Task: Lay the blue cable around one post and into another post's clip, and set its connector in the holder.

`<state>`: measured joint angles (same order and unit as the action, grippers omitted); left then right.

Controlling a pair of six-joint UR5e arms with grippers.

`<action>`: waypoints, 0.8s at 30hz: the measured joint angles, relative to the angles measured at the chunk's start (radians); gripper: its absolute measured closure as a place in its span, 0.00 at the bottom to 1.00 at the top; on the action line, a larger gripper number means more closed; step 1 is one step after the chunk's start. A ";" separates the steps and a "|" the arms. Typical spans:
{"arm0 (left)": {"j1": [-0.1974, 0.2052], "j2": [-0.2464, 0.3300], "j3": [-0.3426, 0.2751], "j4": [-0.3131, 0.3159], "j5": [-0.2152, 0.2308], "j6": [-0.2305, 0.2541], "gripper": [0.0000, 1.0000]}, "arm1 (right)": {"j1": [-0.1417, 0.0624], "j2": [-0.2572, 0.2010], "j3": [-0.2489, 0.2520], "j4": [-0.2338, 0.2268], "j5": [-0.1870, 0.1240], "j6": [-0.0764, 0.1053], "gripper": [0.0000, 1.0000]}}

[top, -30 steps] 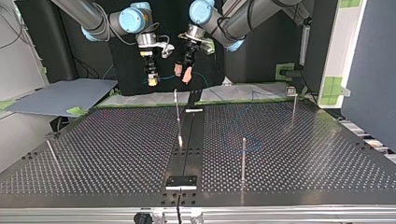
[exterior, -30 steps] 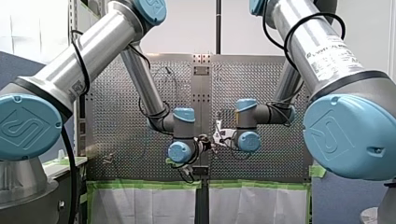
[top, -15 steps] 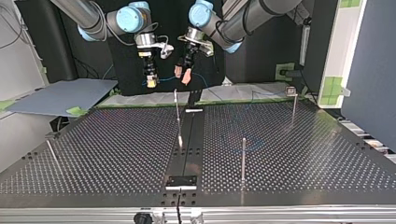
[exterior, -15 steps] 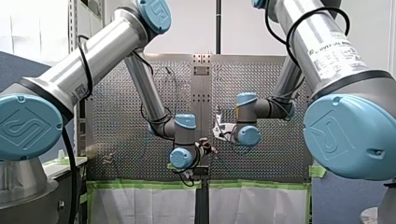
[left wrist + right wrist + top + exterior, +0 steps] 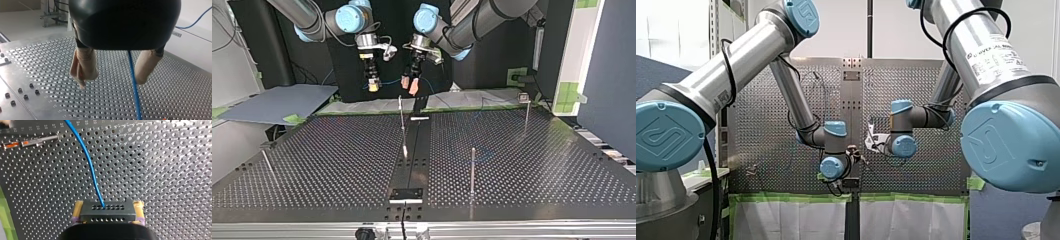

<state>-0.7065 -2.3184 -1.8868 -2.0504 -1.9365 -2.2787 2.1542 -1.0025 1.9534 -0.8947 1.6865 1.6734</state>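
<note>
In the front view the left gripper (image 5: 854, 151) has dropped a little and drifted toward the middle strip of the perforated table (image 5: 766, 130) in the last second. The right gripper (image 5: 870, 141) beside it has hardly shifted, and both are too small here to read their fingers.

The top view agrees: the left gripper's beige pads (image 5: 413, 88) hang slightly lower than before, just beside the right gripper, and both are still well above and behind the table. The upright posts (image 5: 472, 170) stand untouched, and the cable is too thin to trace here.

In the left wrist view the two pads are spread apart. The blue cable (image 5: 133, 82) runs down between them, nearer one pad, with neither pad pressing it — a loose guide, not a grip.

In the right wrist view the yellow pads (image 5: 78, 210) are clamped on either side of the black connector (image 5: 105, 213). The cable leaves its top face and curves off over the holes, passing near a metal post (image 5: 30, 142).

The small descent suggests the pair is only bringing the cable down toward the posts — wrapping, clipping and seating the connector all appear still to be done.
</note>
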 joint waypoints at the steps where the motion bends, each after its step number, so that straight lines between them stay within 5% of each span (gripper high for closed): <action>1: 0.000 0.000 0.000 0.000 -0.004 0.007 0.82 | -0.001 0.000 0.001 0.001 0.000 -0.001 1.00; 2: 0.000 0.000 0.000 -0.001 -0.010 0.016 0.97 | -0.002 0.000 0.001 0.002 0.001 -0.002 1.00; 4: -0.001 0.000 0.000 -0.002 -0.024 0.033 1.00 | -0.004 0.000 0.001 0.005 0.001 -0.004 1.00; 13: -0.004 -0.008 0.000 0.004 -0.073 0.130 1.00 | -0.015 0.001 0.001 0.005 0.002 -0.007 1.00; 24: 0.000 -0.058 0.010 0.049 -0.044 0.170 1.00 | -0.031 0.058 0.001 -0.056 0.003 -0.008 1.00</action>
<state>-0.7068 -2.3761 -1.8767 -2.0012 -1.9804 -2.1086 2.1228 -0.9447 1.9541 -0.9508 1.6898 1.6658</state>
